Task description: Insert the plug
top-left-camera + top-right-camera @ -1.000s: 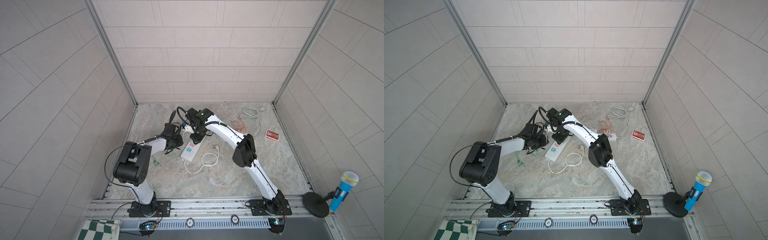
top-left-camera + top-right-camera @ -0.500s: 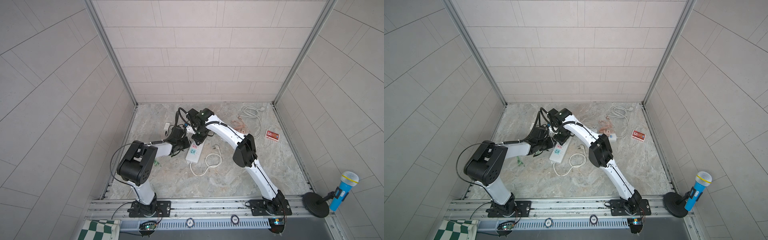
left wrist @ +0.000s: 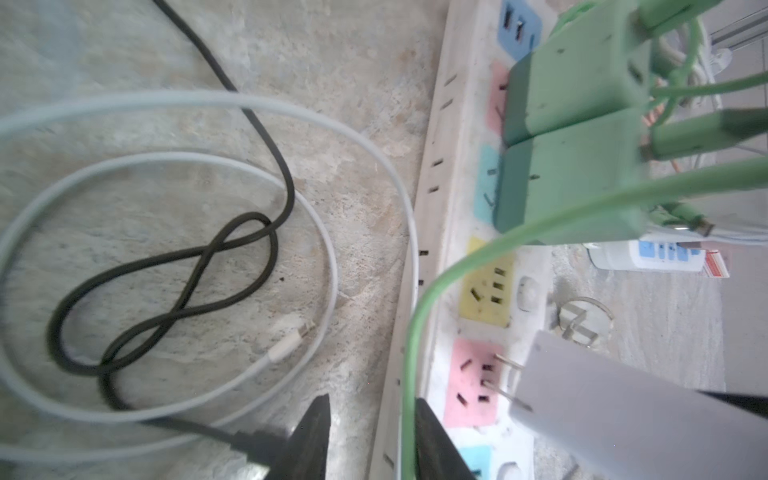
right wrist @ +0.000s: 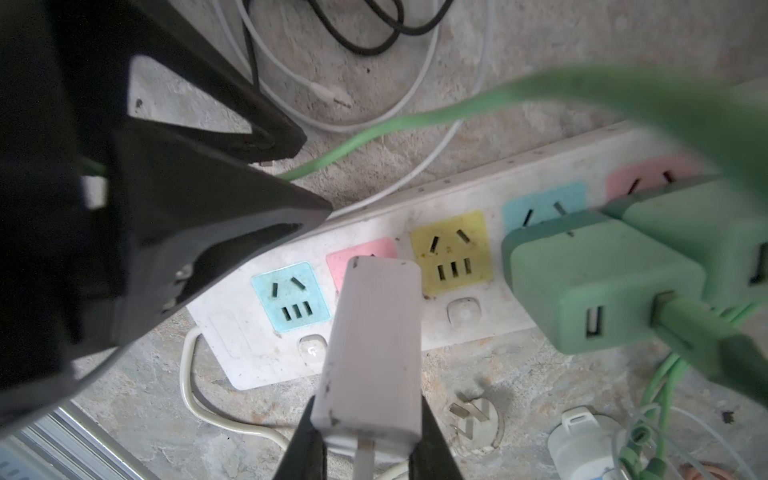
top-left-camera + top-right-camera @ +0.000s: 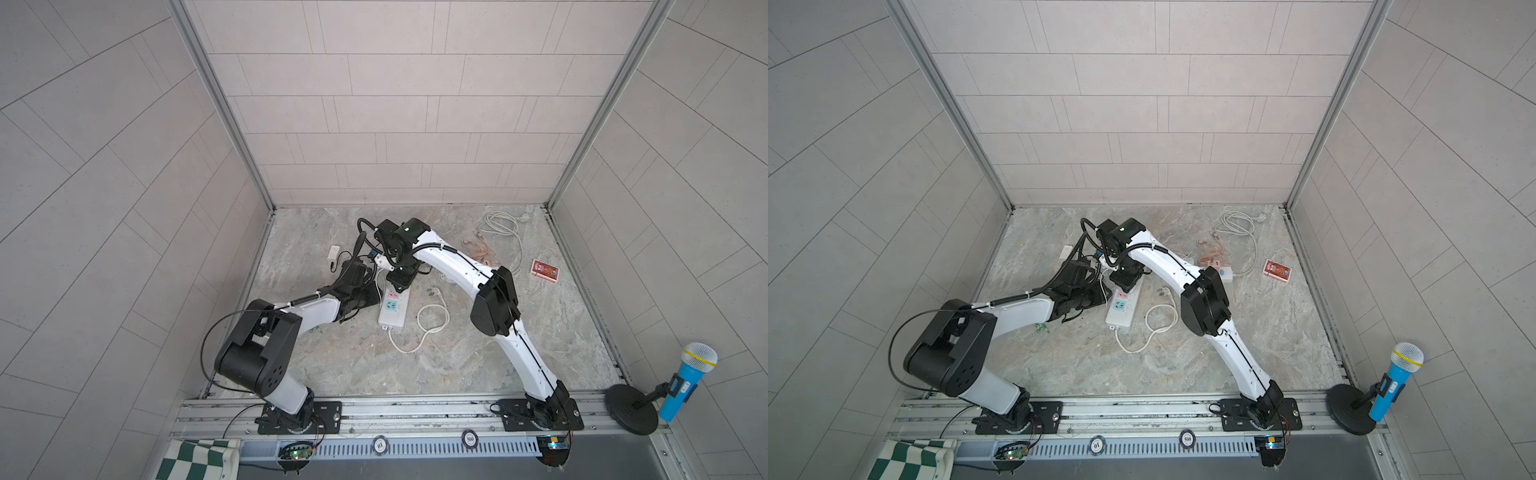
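A white power strip with coloured sockets lies mid-floor. My right gripper is shut on a white plug. The plug's two prongs hover just off the pink socket, tilted and not in the slots. My left gripper stands open at the strip's long edge. One finger rests over the strip, the other over the floor. A green cable runs through the gap between them.
Two green adapters fill sockets further along the strip. Black cable and white cable loops lie beside it. A loose three-prong plug, a red card box, a coiled white cable and copper cable lie right.
My left arm has swung right, bringing its gripper up against the strip's edge, and the strip has shifted slightly right. The right gripper keeps the plug over the strip.
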{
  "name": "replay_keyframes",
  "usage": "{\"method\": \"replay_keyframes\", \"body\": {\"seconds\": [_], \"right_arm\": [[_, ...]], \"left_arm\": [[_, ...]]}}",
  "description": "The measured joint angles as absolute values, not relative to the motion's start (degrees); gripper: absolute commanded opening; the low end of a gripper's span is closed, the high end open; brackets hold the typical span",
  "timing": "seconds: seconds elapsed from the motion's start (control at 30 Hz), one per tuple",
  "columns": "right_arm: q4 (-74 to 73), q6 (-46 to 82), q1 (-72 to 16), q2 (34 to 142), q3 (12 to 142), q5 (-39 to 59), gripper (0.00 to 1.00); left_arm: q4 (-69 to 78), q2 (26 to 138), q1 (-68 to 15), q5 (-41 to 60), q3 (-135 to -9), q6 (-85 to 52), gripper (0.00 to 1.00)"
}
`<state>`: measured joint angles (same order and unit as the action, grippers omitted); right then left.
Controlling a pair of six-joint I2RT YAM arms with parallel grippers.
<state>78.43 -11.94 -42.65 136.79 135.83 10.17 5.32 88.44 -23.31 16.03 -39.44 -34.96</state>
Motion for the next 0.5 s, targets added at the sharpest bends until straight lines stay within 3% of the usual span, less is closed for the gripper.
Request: {"method": "replay_keyframes", "body": {"seconds": [0.5], "right_arm": [[82.6,-20.7,-44.3,137.3,137.2,7.9,0.0]], "left_arm": [[4.4,86.4,-23.3,16.2,-35.8,-34.5,0.38]]}}
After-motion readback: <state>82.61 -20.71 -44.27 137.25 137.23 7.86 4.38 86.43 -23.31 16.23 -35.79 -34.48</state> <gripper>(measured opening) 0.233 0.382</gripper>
